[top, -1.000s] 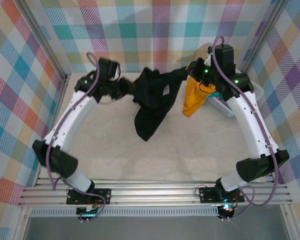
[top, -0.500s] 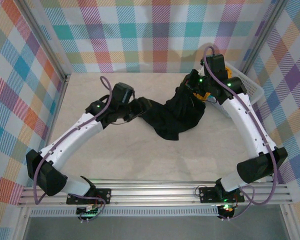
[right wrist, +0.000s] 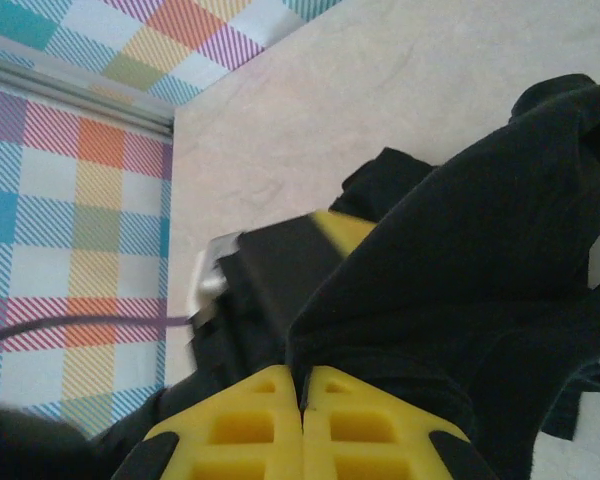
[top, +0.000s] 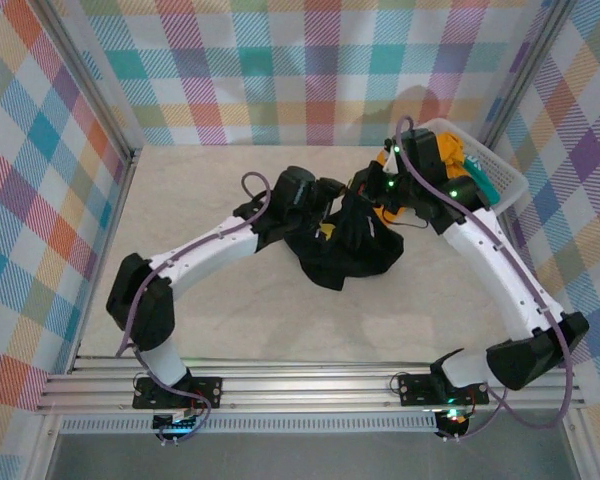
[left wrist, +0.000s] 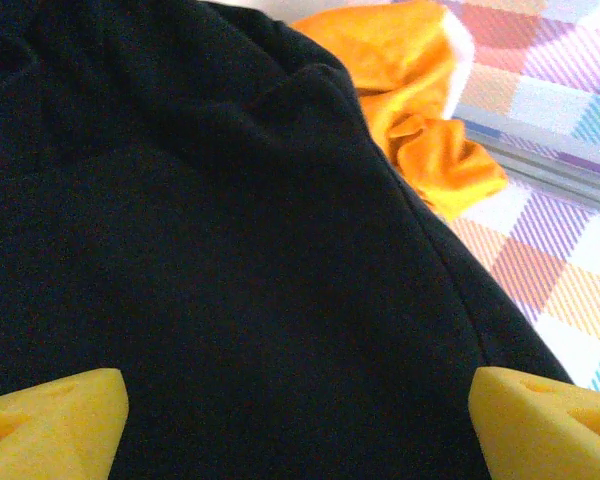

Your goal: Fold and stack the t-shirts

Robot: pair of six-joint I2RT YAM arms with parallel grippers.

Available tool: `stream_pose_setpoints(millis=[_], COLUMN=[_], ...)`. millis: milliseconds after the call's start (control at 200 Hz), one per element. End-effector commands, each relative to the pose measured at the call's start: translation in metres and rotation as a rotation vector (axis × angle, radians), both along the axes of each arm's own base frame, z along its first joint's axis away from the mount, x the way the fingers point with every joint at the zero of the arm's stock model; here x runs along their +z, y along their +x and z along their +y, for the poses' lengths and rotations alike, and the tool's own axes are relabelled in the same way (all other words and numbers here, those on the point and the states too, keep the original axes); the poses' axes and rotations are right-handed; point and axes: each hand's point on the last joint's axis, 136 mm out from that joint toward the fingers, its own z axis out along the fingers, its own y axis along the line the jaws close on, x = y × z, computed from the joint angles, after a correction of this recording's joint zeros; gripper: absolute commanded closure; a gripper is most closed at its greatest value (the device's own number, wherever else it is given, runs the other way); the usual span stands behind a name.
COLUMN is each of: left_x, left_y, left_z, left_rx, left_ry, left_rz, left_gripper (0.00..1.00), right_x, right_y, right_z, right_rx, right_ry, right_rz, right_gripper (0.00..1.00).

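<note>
The black t-shirt [top: 345,255] hangs from the right gripper above the table [top: 210,190], just left of the white basket [top: 492,152], and both arms meet over it. The right gripper [right wrist: 302,420] has its yellow fingers pressed together, with a fold of the black cloth pinched between them. The left gripper [left wrist: 300,425] hangs with its fingertips [left wrist: 50,420] spread wide, black cloth lying across the gap. An orange t-shirt [left wrist: 410,70] is bunched between the black one and the basket, and a teal one [top: 484,190] sits inside it.
</note>
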Motion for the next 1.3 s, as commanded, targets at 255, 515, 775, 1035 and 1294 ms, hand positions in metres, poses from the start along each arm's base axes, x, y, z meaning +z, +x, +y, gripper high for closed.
stream_pose_setpoints(millis=[255, 515, 775, 1035, 1294], left_x=[0.029, 0.049, 0.035, -0.040, -0.092], left_y=[-0.004, -0.002, -0.081, -0.126, -0.144], left_z=[-0.014, 0.183, 0.299, 0.284, 0.288], left_rx=[-0.028, 0.183, 0.253, 0.085, -0.124], left_ry=[-0.061, 0.515, 0.879, 0.755, 0.928], left_rz=[0.059, -0.116, -0.169, -0.116, 0.058], left_gripper=[0.32, 0.37, 0.57, 0.49, 0.26], right_x=[0.016, 0.016, -0.002, -0.109, -0.115], right_y=[-0.011, -0.034, -0.014, 0.007, 0.010], right_z=[-0.008, 0.069, 0.220, 0.319, 0.250], right_rx=[0.004, 0.270, 0.525, 0.737, 0.634], right_ry=[0.011, 0.036, 0.095, 0.126, -0.234], right_rz=[-0.061, -0.071, -0.048, 0.194, 0.138], right_gripper=[1.00, 1.00, 1.00, 0.55, 0.38])
